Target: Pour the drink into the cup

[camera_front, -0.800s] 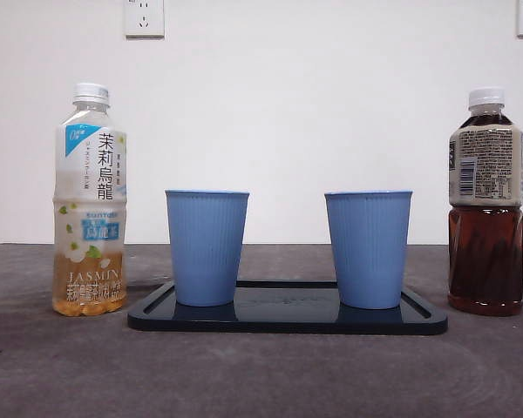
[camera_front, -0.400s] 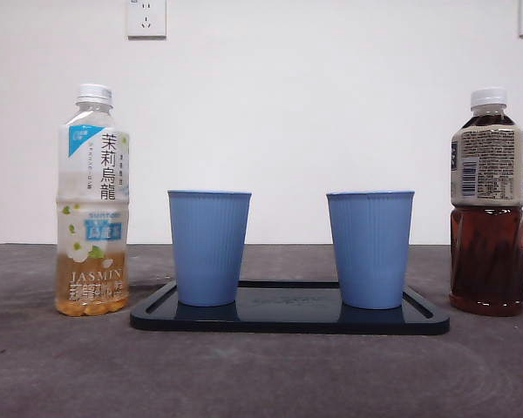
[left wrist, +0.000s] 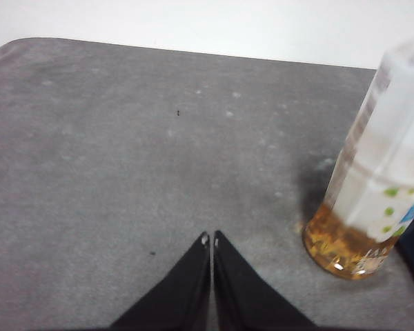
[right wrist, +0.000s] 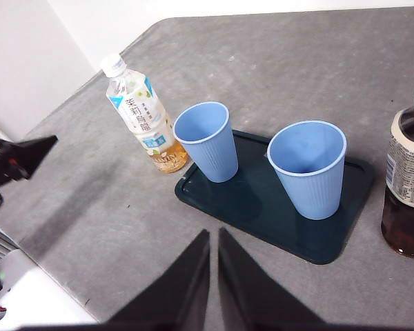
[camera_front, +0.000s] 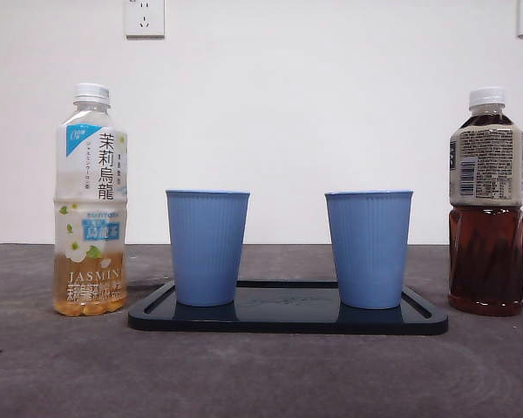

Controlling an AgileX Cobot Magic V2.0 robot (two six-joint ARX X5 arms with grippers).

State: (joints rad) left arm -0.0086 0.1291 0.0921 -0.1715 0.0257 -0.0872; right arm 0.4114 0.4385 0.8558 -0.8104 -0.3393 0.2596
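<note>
A jasmine tea bottle with a white cap stands at the left, a dark tea bottle at the right. Two blue cups stand upright and empty on a dark tray between them. My left gripper is shut and empty, low over the grey table beside the jasmine bottle. My right gripper is shut and empty, high above the table's near side, looking down on the jasmine bottle, both cups, the tray and the dark bottle.
A white wall with two sockets stands behind the table. In the right wrist view the left arm's black tip shows near the table's edge.
The front view shifted slightly between frames, but the bottles, cups and tray stand as before.
</note>
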